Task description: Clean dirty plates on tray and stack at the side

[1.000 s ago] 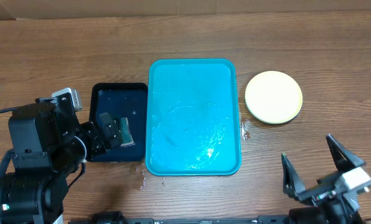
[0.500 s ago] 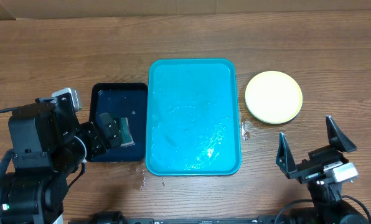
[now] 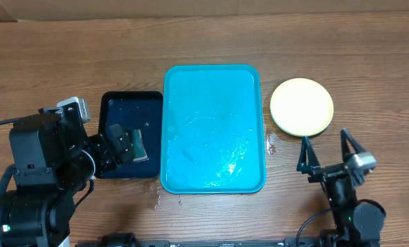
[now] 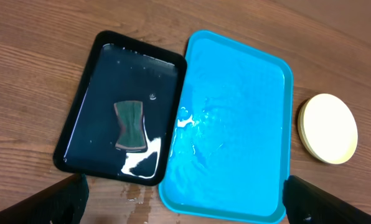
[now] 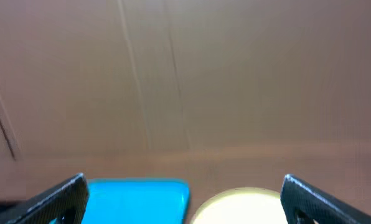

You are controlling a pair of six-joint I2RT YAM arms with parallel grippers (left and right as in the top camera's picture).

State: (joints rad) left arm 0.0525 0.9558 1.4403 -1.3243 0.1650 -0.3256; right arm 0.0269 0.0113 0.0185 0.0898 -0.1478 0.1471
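The wooden tabletop [image 3: 204, 34] before me carries a turquoise tray [image 3: 211, 103] at its middle, with a smaller dark tray [image 3: 125, 106] right against its left edge. To the right, apart from it, sit stacked plates [image 3: 301, 106], and water drops [image 3: 270, 145] lie between them.

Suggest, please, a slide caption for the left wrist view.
Wet, bare turquoise tray between a dark tray holding a sponge and the stacked plates on the wooden table.
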